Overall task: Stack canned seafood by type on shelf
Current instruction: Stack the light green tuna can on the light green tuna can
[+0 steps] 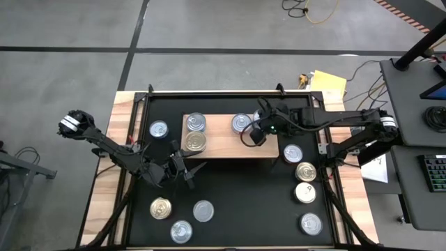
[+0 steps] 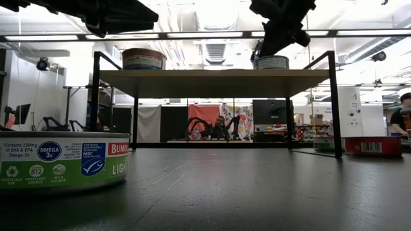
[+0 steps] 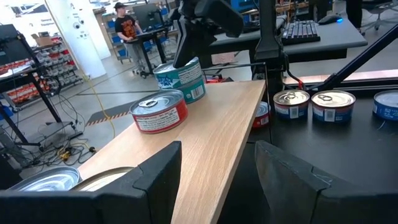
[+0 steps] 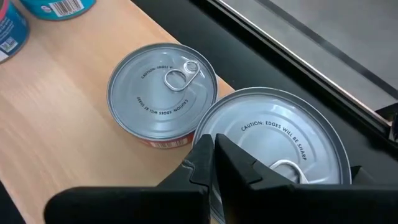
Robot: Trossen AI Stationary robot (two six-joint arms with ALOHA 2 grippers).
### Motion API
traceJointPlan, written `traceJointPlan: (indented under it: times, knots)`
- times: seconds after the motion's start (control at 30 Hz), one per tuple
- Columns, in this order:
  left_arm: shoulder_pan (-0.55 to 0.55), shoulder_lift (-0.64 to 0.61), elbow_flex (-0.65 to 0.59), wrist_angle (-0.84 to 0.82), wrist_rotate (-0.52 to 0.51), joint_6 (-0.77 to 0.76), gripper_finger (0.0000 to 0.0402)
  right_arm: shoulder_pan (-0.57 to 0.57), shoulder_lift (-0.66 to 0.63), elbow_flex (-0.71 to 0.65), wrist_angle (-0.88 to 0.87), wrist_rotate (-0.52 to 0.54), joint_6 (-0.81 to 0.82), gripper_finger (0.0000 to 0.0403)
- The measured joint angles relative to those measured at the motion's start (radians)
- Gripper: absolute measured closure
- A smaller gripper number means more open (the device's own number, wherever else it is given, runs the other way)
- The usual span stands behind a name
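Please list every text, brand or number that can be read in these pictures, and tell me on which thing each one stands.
"CAUTION: EDGES WILL BE SHARP": lid of the tin on the shelf.
"CAUTION: EDGES WILL BE SHARP": lid of the second tin at the right gripper.
"OMEGA 3s", "Contains 220mg of DHA & EPA", "MSC", "BUMB…", "LIGH…": side label of the near green can.
Labels on the red can and the teal cans: too blurred to read.

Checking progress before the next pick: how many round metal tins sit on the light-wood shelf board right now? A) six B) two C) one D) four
A, the pictures show six tins on the light-wood shelf board: three at its left end, one red-labelled, two teal-labelled under the right gripper.
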Motion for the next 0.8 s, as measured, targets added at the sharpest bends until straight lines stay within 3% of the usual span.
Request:
traceJointPlan:
  times: [0.8]
  knots:
    - [0.000, 0.000, 0.000, -0.005, 0.000, 0.000, 0.0212, 0.003, -0.010, 0.068, -0.109, -0.069, -0.047, 0.0394]
